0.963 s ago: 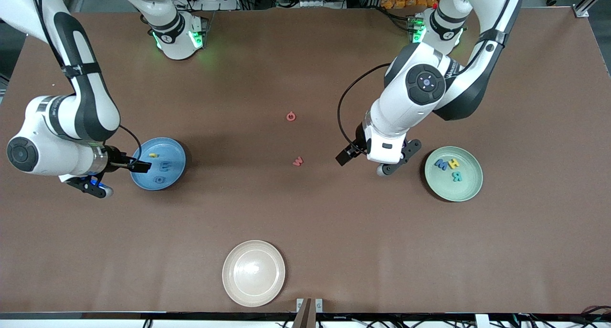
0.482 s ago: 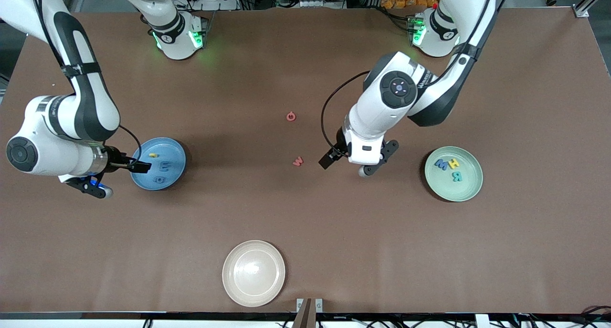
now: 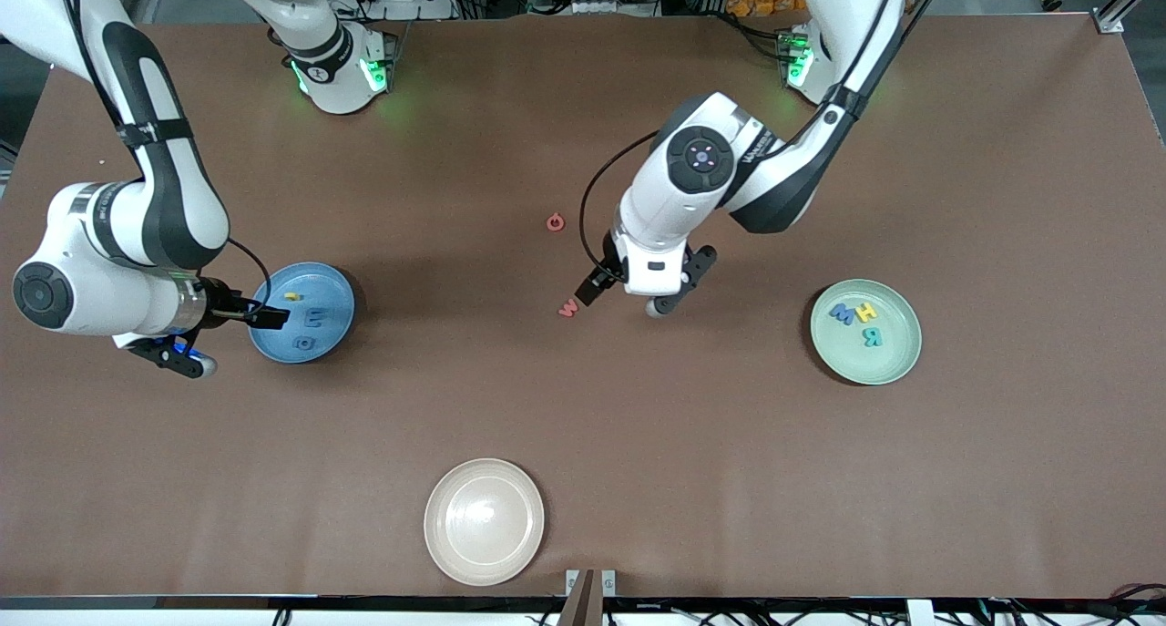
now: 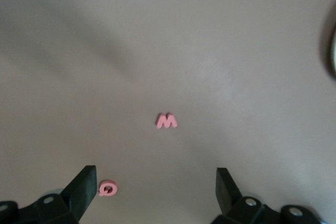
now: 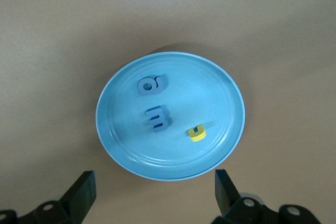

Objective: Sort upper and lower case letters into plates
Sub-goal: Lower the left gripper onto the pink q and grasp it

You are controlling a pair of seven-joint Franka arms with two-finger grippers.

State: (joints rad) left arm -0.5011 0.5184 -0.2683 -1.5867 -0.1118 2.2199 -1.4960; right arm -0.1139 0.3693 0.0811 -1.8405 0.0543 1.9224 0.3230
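Note:
Two red letters lie loose mid-table: a round one (image 3: 555, 222) (image 4: 107, 188) and, nearer the front camera, a W-shaped one (image 3: 567, 308) (image 4: 167, 121). My left gripper (image 3: 649, 284) (image 4: 156, 187) hangs open and empty over bare table beside the W-shaped letter, on its left-arm side. The sky-blue plate (image 3: 335, 291) (image 5: 215, 95) holds two blue letters (image 5: 158, 117) and a yellow one (image 5: 196, 133). My right gripper (image 3: 202, 323) (image 5: 155, 190) waits open just outside that plate's rim. The mint plate (image 3: 865, 368) holds a blue (image 3: 842, 313), a yellow (image 3: 865, 312) and a teal letter (image 3: 873, 337).
A cream-beige plate (image 3: 484, 520) with nothing in it sits near the table's front edge. Both arm bases stand along the edge farthest from the front camera. The left arm's black cable loops above the table by the round red letter.
My left arm has swung from beside the mint plate toward mid-table, ending next to the W-shaped red letter. The right arm and all letters have stayed put.

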